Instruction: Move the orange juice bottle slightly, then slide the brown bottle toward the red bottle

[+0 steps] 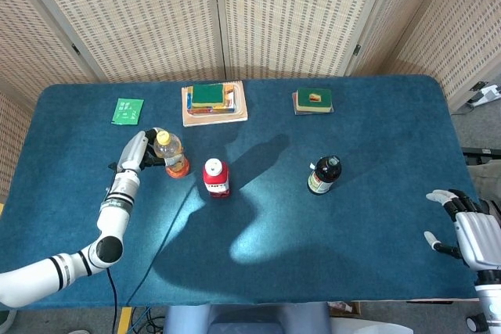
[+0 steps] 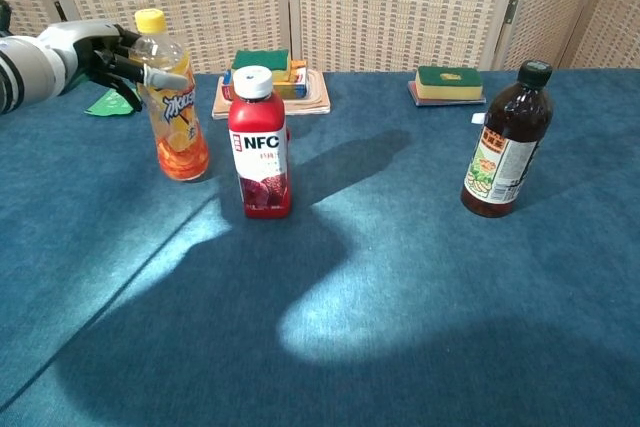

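The orange juice bottle (image 1: 170, 153) (image 2: 172, 107), yellow-capped, stands left of centre and leans slightly in the chest view. My left hand (image 1: 138, 149) (image 2: 98, 51) grips its upper part from the left, fingers wrapped around it. The red NFC bottle (image 1: 216, 177) (image 2: 260, 142) stands upright just right of it. Further right, the brown bottle (image 1: 323, 174) (image 2: 505, 142) with a black cap stands alone. My right hand (image 1: 472, 234) hovers over the table's front right corner, fingers spread, holding nothing, far from every bottle.
A wooden tray (image 1: 239, 109) (image 2: 318, 99) holding a colourful box and a sponge sits at the back centre. A green sponge on a small pad (image 1: 313, 100) (image 2: 449, 82) lies back right. A green card (image 1: 127, 110) (image 2: 105, 104) lies behind my left hand.
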Robot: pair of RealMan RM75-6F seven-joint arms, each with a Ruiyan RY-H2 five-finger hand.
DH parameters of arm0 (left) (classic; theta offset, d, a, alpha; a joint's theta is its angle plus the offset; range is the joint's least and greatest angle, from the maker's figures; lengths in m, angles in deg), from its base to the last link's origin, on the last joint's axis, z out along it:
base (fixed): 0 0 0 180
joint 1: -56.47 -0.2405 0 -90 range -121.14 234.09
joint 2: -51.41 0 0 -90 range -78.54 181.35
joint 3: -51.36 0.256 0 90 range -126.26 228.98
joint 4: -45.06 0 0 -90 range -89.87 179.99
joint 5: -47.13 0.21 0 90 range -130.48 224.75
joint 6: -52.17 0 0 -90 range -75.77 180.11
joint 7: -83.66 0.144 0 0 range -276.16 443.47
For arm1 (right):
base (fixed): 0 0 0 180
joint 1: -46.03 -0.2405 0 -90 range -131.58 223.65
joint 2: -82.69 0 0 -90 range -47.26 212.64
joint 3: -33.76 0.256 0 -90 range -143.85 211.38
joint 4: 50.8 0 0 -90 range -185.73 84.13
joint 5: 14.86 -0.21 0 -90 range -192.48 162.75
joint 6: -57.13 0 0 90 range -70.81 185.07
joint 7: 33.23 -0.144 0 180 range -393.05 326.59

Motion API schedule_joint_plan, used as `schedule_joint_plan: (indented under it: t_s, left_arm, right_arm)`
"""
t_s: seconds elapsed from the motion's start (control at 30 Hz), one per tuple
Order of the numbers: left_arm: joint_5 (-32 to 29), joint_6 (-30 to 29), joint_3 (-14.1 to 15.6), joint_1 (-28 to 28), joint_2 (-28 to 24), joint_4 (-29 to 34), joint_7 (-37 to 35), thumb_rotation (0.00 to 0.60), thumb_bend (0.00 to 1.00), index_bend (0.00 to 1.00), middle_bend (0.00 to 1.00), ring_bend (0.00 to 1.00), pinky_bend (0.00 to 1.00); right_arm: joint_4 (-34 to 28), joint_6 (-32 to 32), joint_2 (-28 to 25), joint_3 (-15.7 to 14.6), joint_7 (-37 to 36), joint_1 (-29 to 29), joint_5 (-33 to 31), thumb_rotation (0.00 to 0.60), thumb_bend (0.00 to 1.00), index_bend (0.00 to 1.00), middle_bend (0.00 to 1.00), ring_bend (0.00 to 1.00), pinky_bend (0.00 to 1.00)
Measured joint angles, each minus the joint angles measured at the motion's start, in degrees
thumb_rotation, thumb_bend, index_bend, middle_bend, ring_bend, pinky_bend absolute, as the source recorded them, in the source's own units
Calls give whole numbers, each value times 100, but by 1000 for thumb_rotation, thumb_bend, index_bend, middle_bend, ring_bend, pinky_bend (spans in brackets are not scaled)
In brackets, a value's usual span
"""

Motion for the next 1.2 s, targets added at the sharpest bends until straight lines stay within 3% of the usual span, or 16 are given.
schedule_joint_plan:
  t_s: [0.37,0.67,1.2]
  left_arm:
    - [634,-523,291,-433,-774,1300,194,600,144,535,487,454,473]
    - [1061,-638,633,-730,-1039,1851,100,600,144,524,488,451,473]
    - [1193,-763,828,-683,-581,1305,204,600,144,507,488,442,473]
  right_arm:
    - [-65,-30,13,-60,81,8,157,600,240,275,241,139,292]
    - [-113,-124,-24,-60,78,45,204,600,240,275,242,139,292]
    - [-138,-204,-101,-57,-18,82,261,600,240,276,242,139,292]
